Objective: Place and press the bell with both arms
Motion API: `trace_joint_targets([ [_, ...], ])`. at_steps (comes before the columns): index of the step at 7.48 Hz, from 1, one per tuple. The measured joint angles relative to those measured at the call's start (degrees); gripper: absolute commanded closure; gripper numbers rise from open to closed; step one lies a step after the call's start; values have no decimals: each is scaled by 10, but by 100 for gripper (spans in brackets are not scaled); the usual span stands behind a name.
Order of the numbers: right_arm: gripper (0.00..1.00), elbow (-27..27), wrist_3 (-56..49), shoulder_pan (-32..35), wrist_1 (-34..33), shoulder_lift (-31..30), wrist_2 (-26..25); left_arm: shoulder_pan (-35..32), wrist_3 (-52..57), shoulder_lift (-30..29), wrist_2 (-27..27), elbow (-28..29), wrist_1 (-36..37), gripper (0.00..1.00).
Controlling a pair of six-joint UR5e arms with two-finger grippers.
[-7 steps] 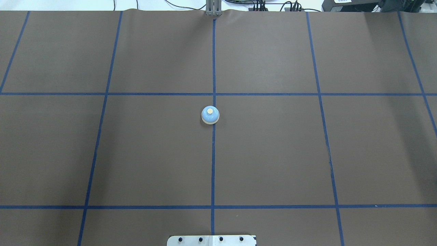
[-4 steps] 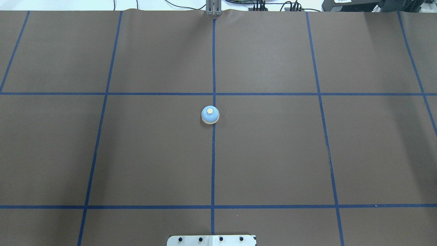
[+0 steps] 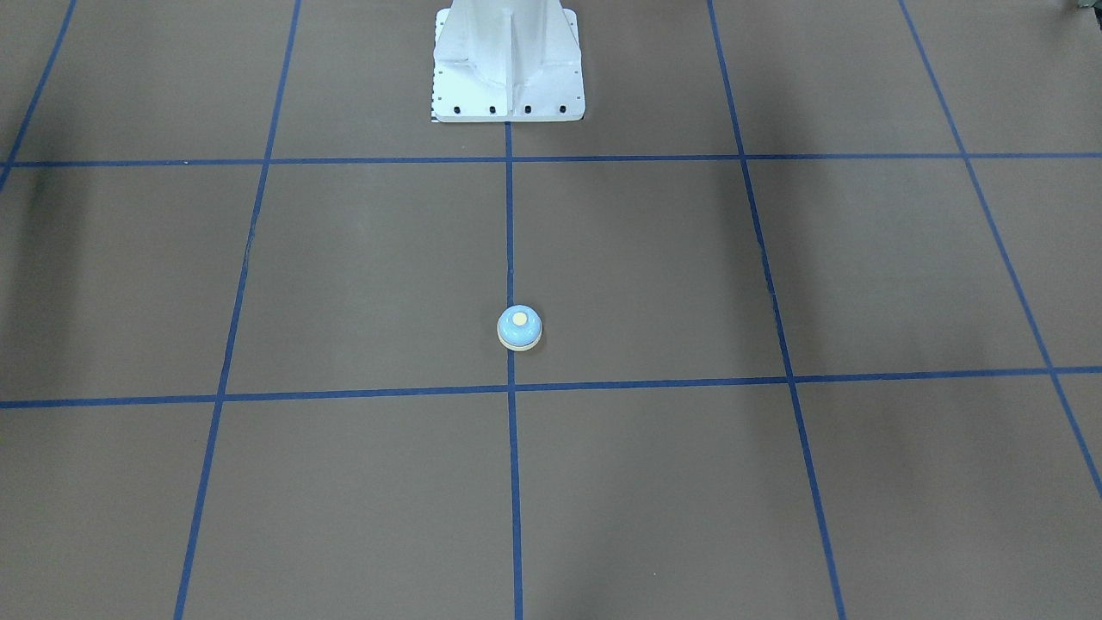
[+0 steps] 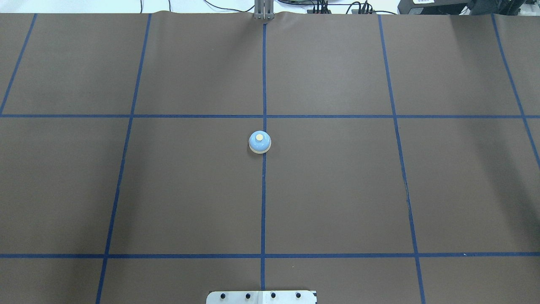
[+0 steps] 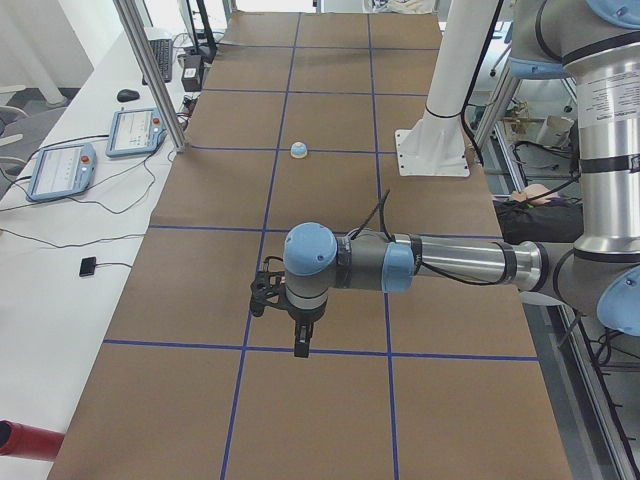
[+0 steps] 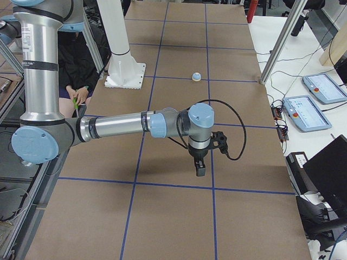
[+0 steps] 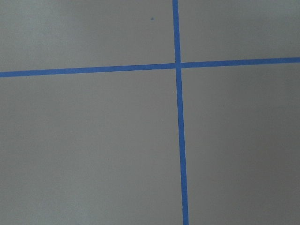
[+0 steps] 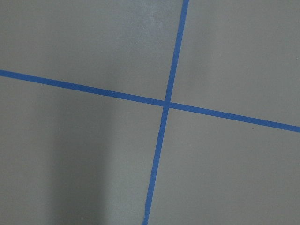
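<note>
Evidently nothing has shifted in the overhead view over the last second: the bell (image 4: 260, 142) sits upright on the bench (image 4: 337, 190) at the same spot on the centre tape line, just on the robot's side of a tape crossing, with no arm near it. The left end effector (image 5: 300, 345) and the right end effector (image 6: 200, 169) hang well apart from it, each pointing down over bare paper, and I cannot tell whether either is wide or narrow. That stillness suggests no step is under way, so pressing calls for a long reach inward.
</note>
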Motion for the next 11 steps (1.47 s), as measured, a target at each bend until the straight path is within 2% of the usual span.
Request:
trace_joint_targets([
  [8, 0, 8, -24, 0, 1, -11, 28, 0, 5, -7, 0, 0, -1, 0],
  [11, 0, 9, -21, 0, 1, -13, 34, 0, 5, -4, 0, 3, -24, 0],
])
